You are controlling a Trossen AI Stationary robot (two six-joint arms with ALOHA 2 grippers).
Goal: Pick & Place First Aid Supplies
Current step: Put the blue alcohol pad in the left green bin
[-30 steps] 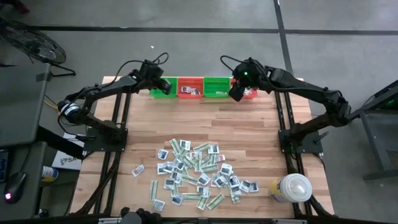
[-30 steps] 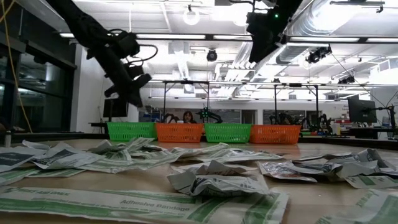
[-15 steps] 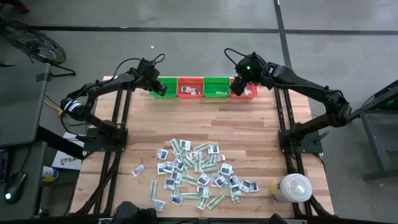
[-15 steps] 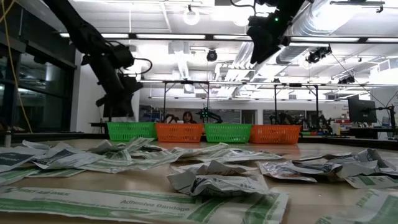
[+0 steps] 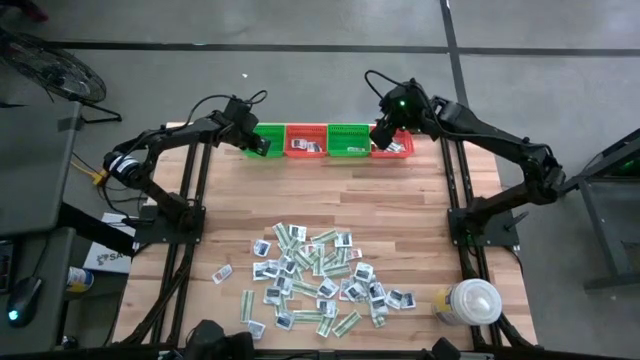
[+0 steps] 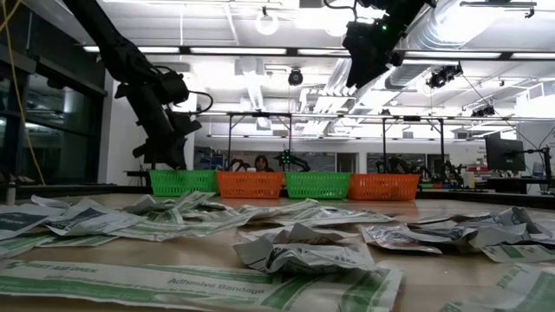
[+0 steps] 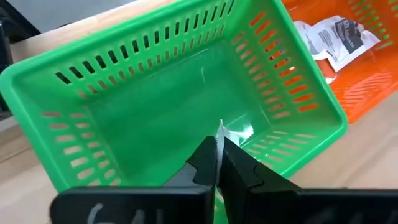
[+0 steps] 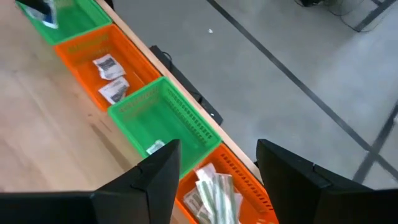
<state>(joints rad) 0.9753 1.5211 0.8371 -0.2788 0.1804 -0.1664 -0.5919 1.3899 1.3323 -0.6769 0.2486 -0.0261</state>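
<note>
Four baskets stand in a row along the table's far edge: green, orange, green, orange. My left gripper hangs over the leftmost green basket, shut on a thin white and blue-grey packet. My right gripper stands open and high above the rightmost orange basket, nothing between its fingers. The other first aid supplies lie in a loose pile on the near half of the table. My left gripper pinches the thin packet between its two fingers; only a narrow edge sticks out past the fingertips. The fingers slant down toward the near edge and the right. The packet is lifted clear, over the inside of the green basket.
The left orange basket holds two packets, the right green one holds one, and the right orange one holds several pale-green strips. A big white round container stands at the near right corner. Bare wood lies between pile and baskets.
My left gripper has sunk and swung toward the table's left, down over the leftmost green basket, still shut on the packet. My right gripper has drifted a little toward the far right, staying open.
</note>
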